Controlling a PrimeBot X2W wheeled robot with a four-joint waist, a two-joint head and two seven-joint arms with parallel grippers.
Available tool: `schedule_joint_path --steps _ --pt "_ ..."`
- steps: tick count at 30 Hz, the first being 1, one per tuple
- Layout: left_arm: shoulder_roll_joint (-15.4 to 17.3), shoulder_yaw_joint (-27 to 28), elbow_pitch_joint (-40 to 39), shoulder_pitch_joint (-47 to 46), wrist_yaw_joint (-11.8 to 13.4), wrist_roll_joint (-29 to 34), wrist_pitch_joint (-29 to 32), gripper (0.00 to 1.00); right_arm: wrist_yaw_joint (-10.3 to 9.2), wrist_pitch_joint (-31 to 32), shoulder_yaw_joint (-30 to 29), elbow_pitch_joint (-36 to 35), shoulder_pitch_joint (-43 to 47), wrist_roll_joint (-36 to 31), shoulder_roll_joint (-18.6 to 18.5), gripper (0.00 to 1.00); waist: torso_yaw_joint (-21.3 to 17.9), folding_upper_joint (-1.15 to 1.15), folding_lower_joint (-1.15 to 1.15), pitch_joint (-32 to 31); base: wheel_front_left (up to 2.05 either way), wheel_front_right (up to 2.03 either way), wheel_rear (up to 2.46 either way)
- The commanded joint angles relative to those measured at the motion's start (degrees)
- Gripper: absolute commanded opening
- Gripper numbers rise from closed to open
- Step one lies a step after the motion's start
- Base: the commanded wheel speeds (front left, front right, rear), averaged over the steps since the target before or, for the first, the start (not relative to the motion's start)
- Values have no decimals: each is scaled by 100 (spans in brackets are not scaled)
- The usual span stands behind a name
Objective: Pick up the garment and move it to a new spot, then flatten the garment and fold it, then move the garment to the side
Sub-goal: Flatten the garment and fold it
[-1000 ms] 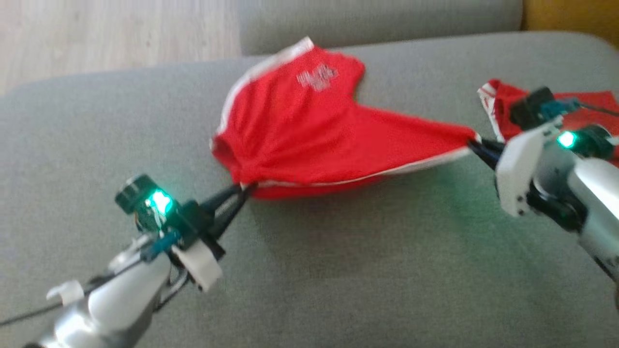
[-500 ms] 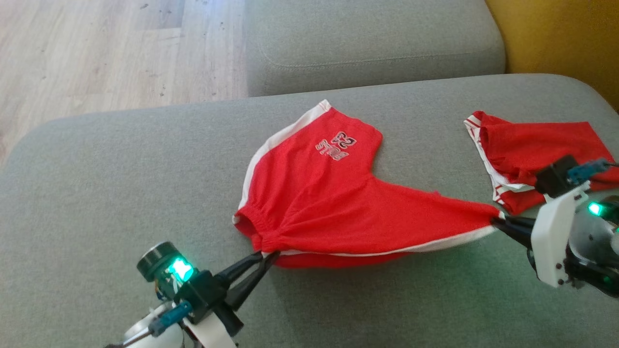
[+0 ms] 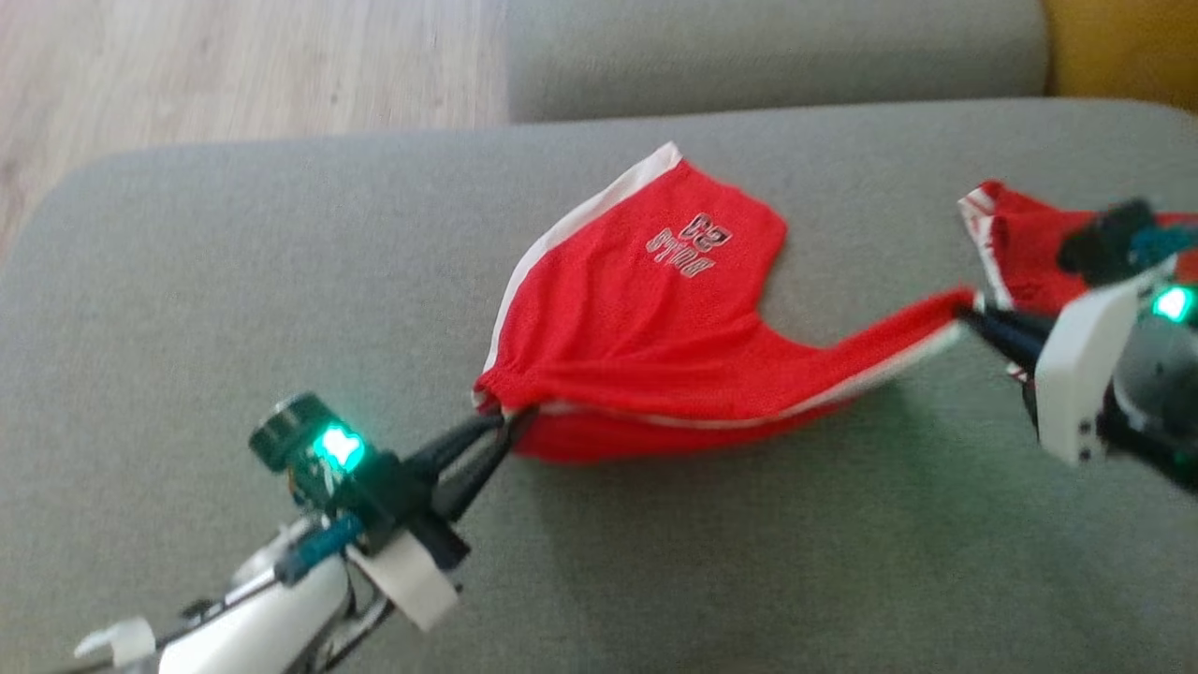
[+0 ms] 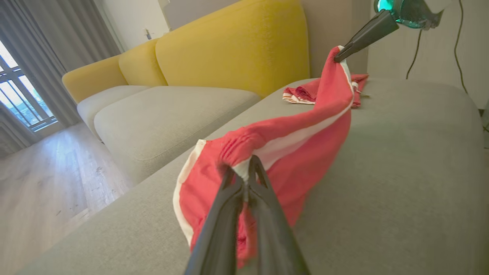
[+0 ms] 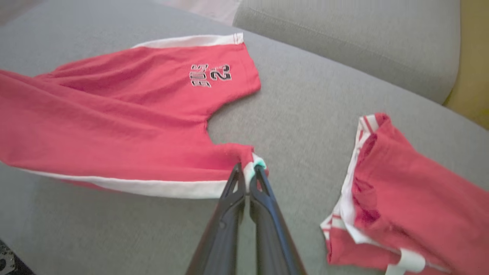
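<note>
The garment (image 3: pixel 646 318) is a pair of red shorts with white side stripes and a printed number, stretched between both grippers over the grey cushion (image 3: pixel 234 281). My left gripper (image 3: pixel 510 421) is shut on its waistband corner; the left wrist view shows the fingers pinching the bunched red and white cloth (image 4: pixel 248 172). My right gripper (image 3: pixel 969 314) is shut on the hem of one leg, lifted off the cushion; its wrist view shows the pinched corner (image 5: pixel 250 168). The other leg, with the print (image 5: pixel 210 74), lies flat on the cushion.
A second red garment (image 3: pixel 1020 248) with white trim lies folded at the cushion's right side, close behind my right gripper. A grey sofa seat (image 3: pixel 777 47) sits beyond, with yellow backrests (image 4: pixel 233 46) and wooden floor (image 3: pixel 234 65) at the far left.
The head camera has shifted between frames. The right gripper has lifted its leg hem higher, so the held edge now sags in the middle. Both grips stay shut on the shorts.
</note>
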Motion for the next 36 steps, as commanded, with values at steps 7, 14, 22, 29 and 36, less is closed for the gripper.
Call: schedule_joint_path --steps 7,14,22,29,36 --pt "-62 397 242 -938 -92 -78 -39 0 -4 94 -252 124 -1252 -595 398 0 468 0 -1 825 0 0 0" --pt "-308 376 757 -1356 -187 -57 -151 0 -4 199 248 968 -2420 -990 723 0 896 0 -1 1247 0 0 0" --pt "-768 158 1488 -1929 -341 22 -295 0 -4 -13 822 1968 -3250 -1119 875 0 1268 0 -1 1653 0 0 0" --pt "-1067 147 1994 -2318 -393 -16 -423 0 -4 -231 1206 2523 -3814 -1153 954 0 1443 0 -1 1953 0 0 0" --pt "-1371 128 2488 -2580 -428 -31 -515 0 -4 -767 1453 3248 -4272 -1117 1066 0 1646 0 -1 2193 0 0 0"
